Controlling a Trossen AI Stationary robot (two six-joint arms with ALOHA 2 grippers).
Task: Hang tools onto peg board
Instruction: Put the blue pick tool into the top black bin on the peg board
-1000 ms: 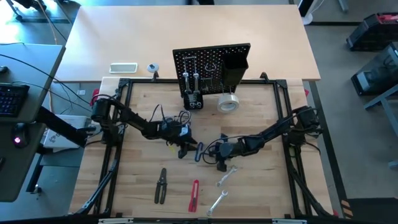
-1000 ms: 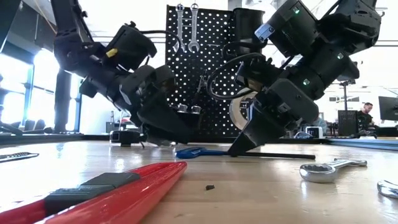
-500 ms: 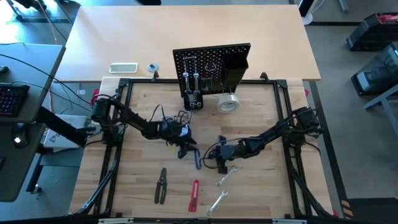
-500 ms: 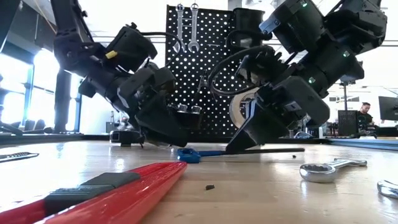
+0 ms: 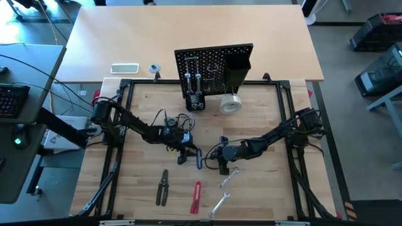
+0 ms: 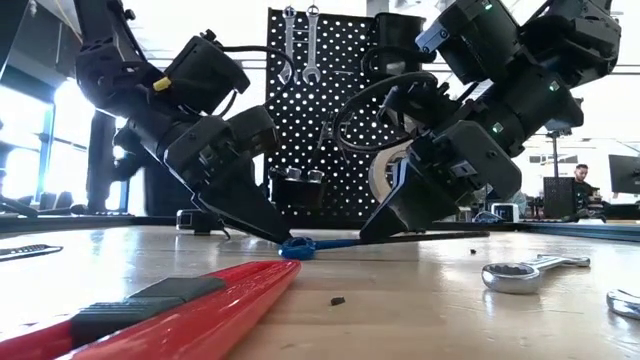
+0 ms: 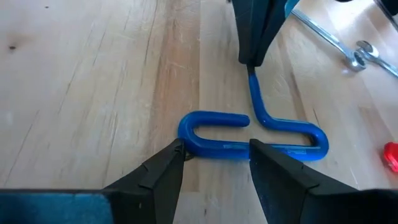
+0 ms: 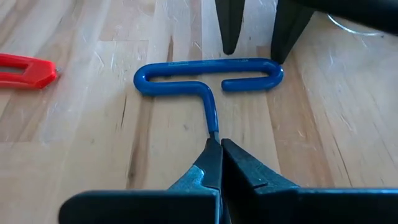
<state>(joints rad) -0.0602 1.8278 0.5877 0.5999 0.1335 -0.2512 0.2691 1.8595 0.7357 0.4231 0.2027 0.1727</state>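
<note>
The blue-handled tool [image 7: 249,138] is held just above mid-counter [image 5: 264,182]. Right end effector [image 8: 216,149] pinches its shaft tight; left end effector [image 7: 214,163], fingers parted, straddles the looped handle, not clamped on it.

Light: I see bright, even overhead | Glare: window [image 6: 30,120] blown out | Blur: red-handled cutter [image 6: 150,310] soft up close

Mid table crowded: left gripper [image 5: 188,152] and right gripper [image 5: 215,158] meet nose to nose over blue tool [image 5: 200,159], no way between. Front blocked by pliers [image 5: 162,187], cutter [image 5: 196,197], wrenches [image 5: 223,191]. Open wood at both sides. Back: peg board [image 5: 213,67], tape [image 5: 230,103].
</note>
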